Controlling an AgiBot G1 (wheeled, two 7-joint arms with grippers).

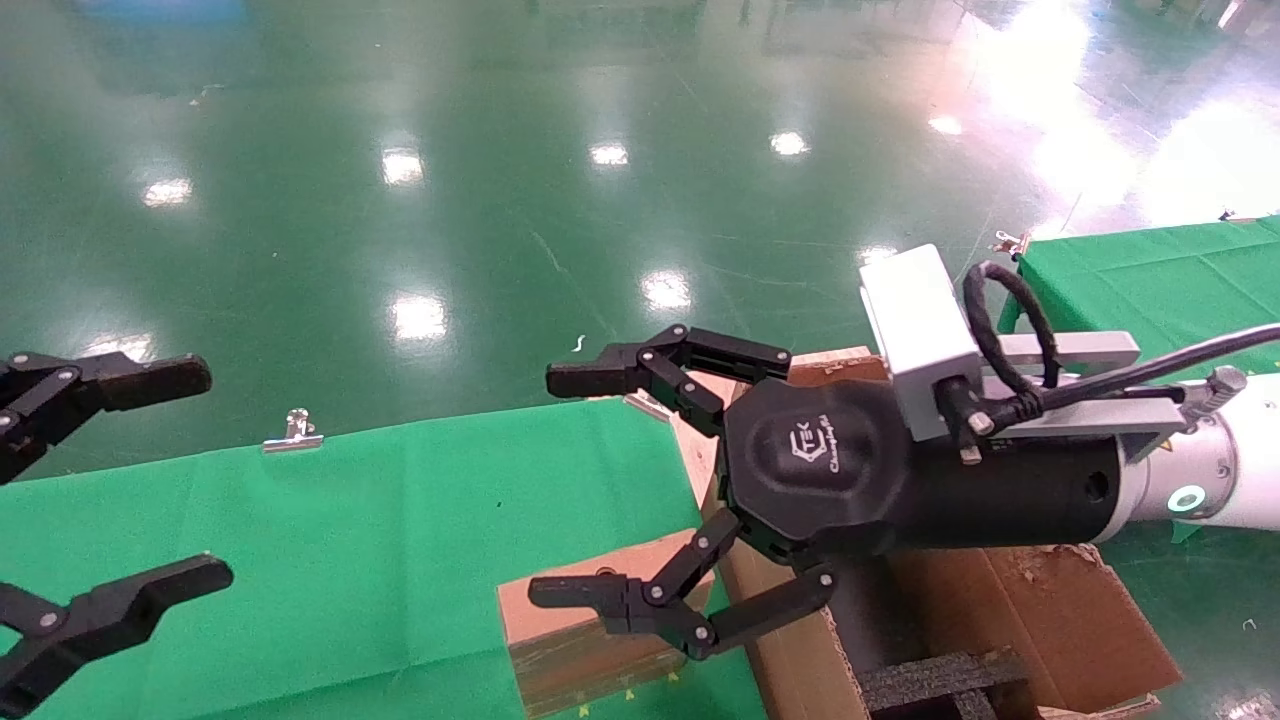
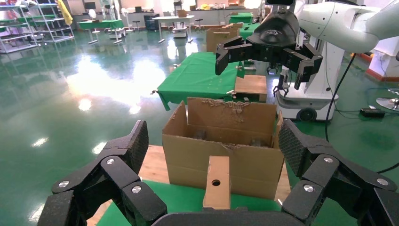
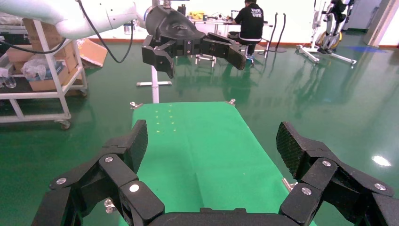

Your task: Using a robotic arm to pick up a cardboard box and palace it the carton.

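Note:
The small cardboard box lies on the green table at its right end, against the carton. The carton stands open with ragged flaps and black foam inside. My right gripper, on the white arm with the teal ring, hangs open and empty high above the box. My left gripper is open and empty over the table's left end. In the left wrist view the left gripper faces the box, with its round hole, and the carton behind it. The right wrist view shows the right gripper open over green cloth.
A metal clip holds the cloth at the table's far edge. A second green table stands at the back right. Shiny green floor lies beyond. The carton rests on a wooden board.

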